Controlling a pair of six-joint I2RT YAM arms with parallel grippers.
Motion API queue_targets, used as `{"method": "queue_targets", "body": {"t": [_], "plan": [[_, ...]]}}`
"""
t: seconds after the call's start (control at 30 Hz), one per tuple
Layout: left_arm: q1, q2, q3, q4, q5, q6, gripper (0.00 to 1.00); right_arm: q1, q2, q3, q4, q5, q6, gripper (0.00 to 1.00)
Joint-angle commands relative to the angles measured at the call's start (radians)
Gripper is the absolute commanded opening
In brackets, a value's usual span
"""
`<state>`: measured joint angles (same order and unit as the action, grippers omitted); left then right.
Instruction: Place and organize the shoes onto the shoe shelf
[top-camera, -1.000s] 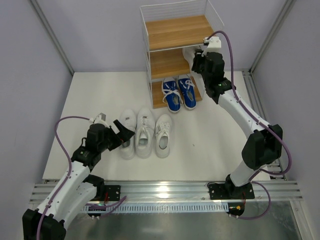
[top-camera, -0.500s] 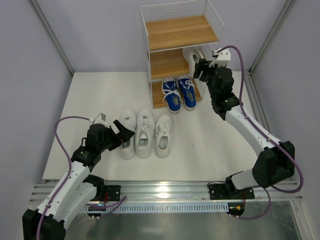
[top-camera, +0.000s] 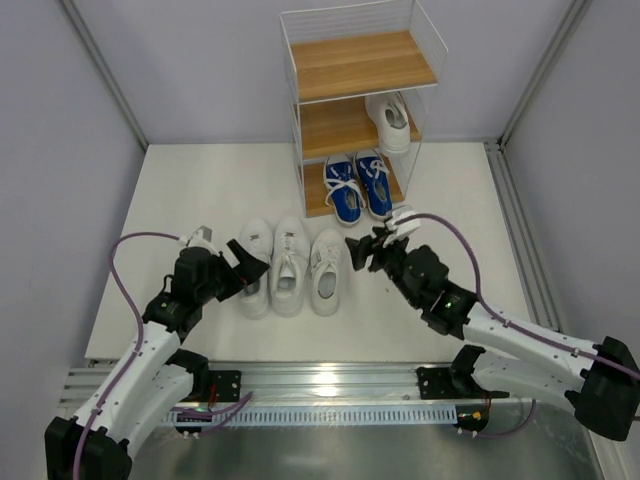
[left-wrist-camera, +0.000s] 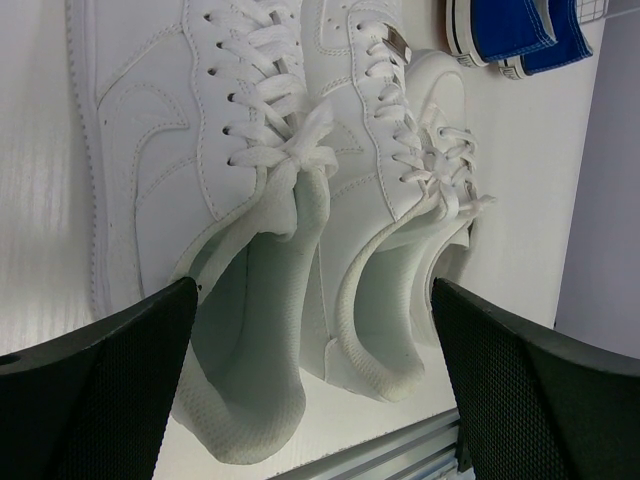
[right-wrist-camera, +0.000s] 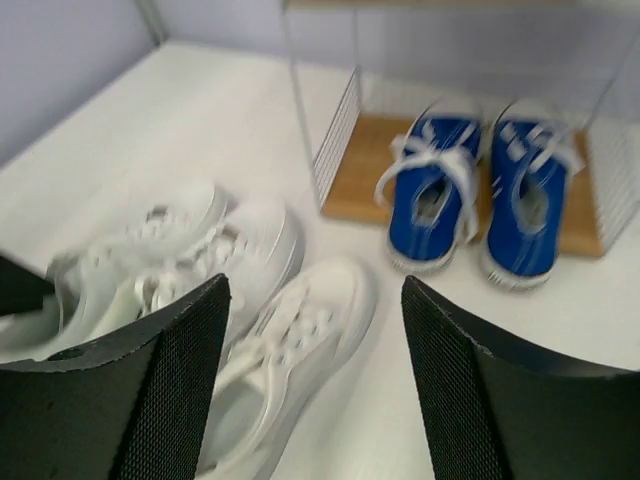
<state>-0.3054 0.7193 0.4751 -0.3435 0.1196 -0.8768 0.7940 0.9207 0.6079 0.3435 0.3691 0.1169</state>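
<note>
The shoe shelf (top-camera: 340, 60) stands at the back. The blue pair (top-camera: 358, 187) sits on its bottom board and shows in the right wrist view (right-wrist-camera: 470, 190). One white sneaker (top-camera: 390, 120) lies on the middle board at the right. Three white sneakers (top-camera: 290, 265) stand in a row on the table. My left gripper (top-camera: 248, 264) is open and empty over the heels of the two left ones (left-wrist-camera: 250, 250). My right gripper (top-camera: 360, 250) is open and empty, just right of the third sneaker (right-wrist-camera: 290, 380).
The white table mat (top-camera: 180, 190) ends at a metal rail (top-camera: 330, 378) in front. Grey walls and slanted posts (top-camera: 105, 80) close in both sides. The shelf's top board is bare.
My right arm has left the shelf's middle tier, where the white sneaker now lies, and swung down and forward to beside the row of white sneakers. The left arm has not moved.
</note>
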Motion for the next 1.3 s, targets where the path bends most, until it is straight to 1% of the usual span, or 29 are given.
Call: {"method": "queue_targets", "body": {"t": [0.0, 0.03, 0.13, 0.17, 0.27, 0.3, 0.4, 0.47, 0.5, 0.53, 0.6, 0.67, 0.73, 0.77, 0.8, 0.83, 0.87, 0.93, 0.97, 1.03, 1.1, 1.13, 1.2, 1.23, 1.27], "plan": [[0.009, 0.011, 0.028, -0.015, -0.032, 0.039, 1.00, 0.121, 0.032, -0.100, -0.011, 0.103, 0.099, 0.72], [0.008, 0.011, 0.028, -0.014, -0.032, 0.038, 1.00, 0.140, 0.035, -0.150, 0.003, 0.108, 0.127, 0.72], [0.008, 0.016, 0.026, -0.008, -0.032, 0.036, 1.00, 0.233, 0.064, -0.210, 0.041, 0.158, 0.231, 0.73], [0.008, 0.019, 0.026, -0.006, -0.031, 0.035, 1.00, 0.298, 0.094, -0.218, 0.051, 0.187, 0.259, 0.73], [0.008, 0.031, 0.028, 0.001, -0.028, 0.033, 1.00, 0.404, 0.168, -0.203, 0.083, 0.302, 0.314, 0.74], [0.008, 0.032, 0.026, 0.000, -0.028, 0.033, 1.00, 0.462, 0.222, -0.194, 0.100, 0.335, 0.323, 0.75], [0.008, 0.034, 0.023, 0.001, -0.025, 0.033, 1.00, 0.505, 0.295, -0.165, 0.165, 0.324, 0.371, 0.75], [0.008, 0.032, 0.023, -0.006, -0.024, 0.036, 1.00, 0.519, 0.325, -0.146, 0.176, 0.317, 0.415, 0.76], [0.008, 0.028, 0.023, -0.009, -0.024, 0.036, 1.00, 0.542, 0.357, -0.123, 0.169, 0.361, 0.424, 0.77], [0.008, 0.025, 0.022, -0.012, -0.028, 0.036, 1.00, 0.551, 0.372, -0.106, 0.145, 0.393, 0.476, 0.78], [0.008, 0.019, 0.020, -0.011, -0.028, 0.036, 1.00, 0.568, 0.420, -0.068, 0.078, 0.460, 0.518, 0.78], [0.008, 0.016, 0.014, -0.009, -0.029, 0.035, 1.00, 0.570, 0.451, -0.044, 0.007, 0.507, 0.608, 0.79], [0.008, 0.020, 0.013, -0.009, -0.026, 0.033, 1.00, 0.571, 0.498, -0.022, -0.012, 0.551, 0.658, 0.78], [0.009, 0.019, 0.011, -0.009, -0.026, 0.033, 1.00, 0.570, 0.515, -0.014, -0.040, 0.568, 0.712, 0.78], [0.008, 0.020, 0.011, -0.009, -0.025, 0.033, 1.00, 0.570, 0.533, 0.018, -0.078, 0.586, 0.749, 0.78], [0.008, 0.020, 0.011, -0.009, -0.024, 0.033, 1.00, 0.570, 0.578, 0.038, -0.171, 0.626, 0.783, 0.78], [0.008, 0.022, 0.013, -0.011, -0.026, 0.033, 1.00, 0.570, 0.599, 0.082, -0.225, 0.642, 0.864, 0.78], [0.009, 0.019, 0.014, -0.011, -0.025, 0.035, 1.00, 0.570, 0.662, 0.114, -0.312, 0.663, 0.911, 0.78], [0.008, 0.017, 0.013, -0.011, -0.024, 0.035, 1.00, 0.570, 0.681, 0.127, -0.316, 0.662, 0.921, 0.78], [0.009, 0.020, 0.013, -0.009, -0.024, 0.035, 1.00, 0.570, 0.701, 0.125, -0.299, 0.656, 0.926, 0.77], [0.008, 0.023, 0.010, -0.008, -0.024, 0.035, 1.00, 0.567, 0.721, 0.115, -0.278, 0.648, 0.919, 0.73], [0.009, 0.025, 0.010, -0.005, -0.023, 0.035, 1.00, 0.562, 0.727, 0.115, -0.279, 0.640, 0.920, 0.67], [0.008, 0.029, 0.008, -0.005, -0.021, 0.035, 1.00, 0.545, 0.733, 0.110, -0.291, 0.631, 0.920, 0.61], [0.008, 0.029, 0.010, -0.005, -0.021, 0.035, 1.00, 0.539, 0.730, 0.102, -0.302, 0.633, 0.928, 0.53], [0.008, 0.029, 0.010, -0.005, -0.021, 0.035, 1.00, 0.531, 0.709, 0.080, -0.302, 0.631, 0.926, 0.49]]}}
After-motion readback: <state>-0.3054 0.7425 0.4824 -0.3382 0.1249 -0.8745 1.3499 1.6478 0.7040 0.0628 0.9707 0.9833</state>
